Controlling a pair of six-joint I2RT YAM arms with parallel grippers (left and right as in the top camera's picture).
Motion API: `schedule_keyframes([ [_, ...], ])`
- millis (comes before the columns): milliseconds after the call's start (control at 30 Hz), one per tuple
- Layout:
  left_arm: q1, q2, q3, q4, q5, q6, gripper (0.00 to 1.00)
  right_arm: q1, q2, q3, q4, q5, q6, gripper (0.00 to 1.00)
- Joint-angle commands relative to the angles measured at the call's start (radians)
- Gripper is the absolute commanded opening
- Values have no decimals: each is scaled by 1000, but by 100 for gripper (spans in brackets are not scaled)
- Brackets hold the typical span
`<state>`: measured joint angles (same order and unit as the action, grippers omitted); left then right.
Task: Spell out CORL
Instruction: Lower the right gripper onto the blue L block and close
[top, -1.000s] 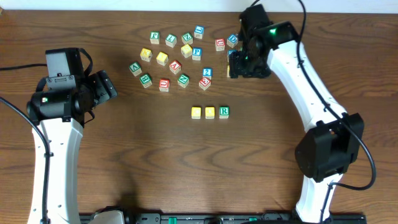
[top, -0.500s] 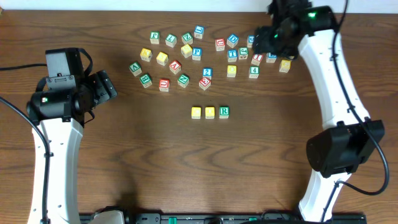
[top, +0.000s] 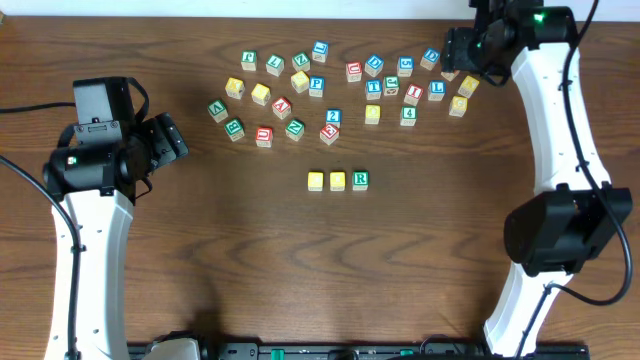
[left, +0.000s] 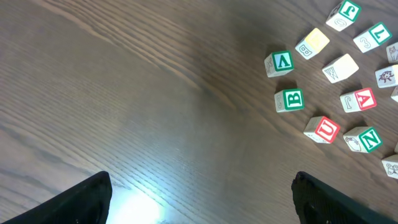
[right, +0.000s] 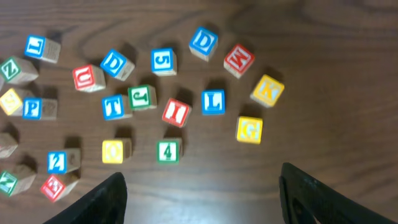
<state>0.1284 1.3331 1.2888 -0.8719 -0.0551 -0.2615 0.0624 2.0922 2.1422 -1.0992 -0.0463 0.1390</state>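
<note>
A row of three blocks lies mid-table: two yellow blocks (top: 316, 181) (top: 338, 181) and a green R block (top: 360, 180). Many loose letter blocks lie at the back. A blue L block (top: 436, 90) sits in the right cluster and shows in the right wrist view (right: 213, 101). My right gripper (top: 462, 50) hovers over the far right cluster, open and empty (right: 202, 199). My left gripper (top: 170, 140) is open and empty over bare wood at the left (left: 202, 199), with the green B block (left: 290, 100) ahead of it.
A left cluster of blocks (top: 270, 95) and a right cluster (top: 405, 88) spread along the table's back. A second blue L block (right: 35, 46) lies at the far left of the right wrist view. The back table edge (top: 300, 14) is close behind the blocks.
My right arm has swung from the middle of the block field to the far right back corner, uncovering the right cluster. The left arm and the three-block row have not moved.
</note>
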Motion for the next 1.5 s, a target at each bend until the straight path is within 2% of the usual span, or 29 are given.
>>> schedule_keyframes([
  [0, 2, -7, 5, -2, -9, -2, 91, 0, 51, 17, 26, 31, -24, 73],
  [533, 2, -7, 5, -2, -9, -2, 91, -29, 206, 17, 107, 48, -25, 74],
  [900, 2, -7, 5, -2, -9, -2, 91, -35, 324, 17, 231, 48, -25, 65],
  [1233, 2, -7, 5, -2, -9, -2, 91, -37, 365, 16, 284, 47, -25, 56],
  [1467, 2, -7, 5, -2, -9, -2, 91, -35, 391, 16, 312, 38, -25, 56],
])
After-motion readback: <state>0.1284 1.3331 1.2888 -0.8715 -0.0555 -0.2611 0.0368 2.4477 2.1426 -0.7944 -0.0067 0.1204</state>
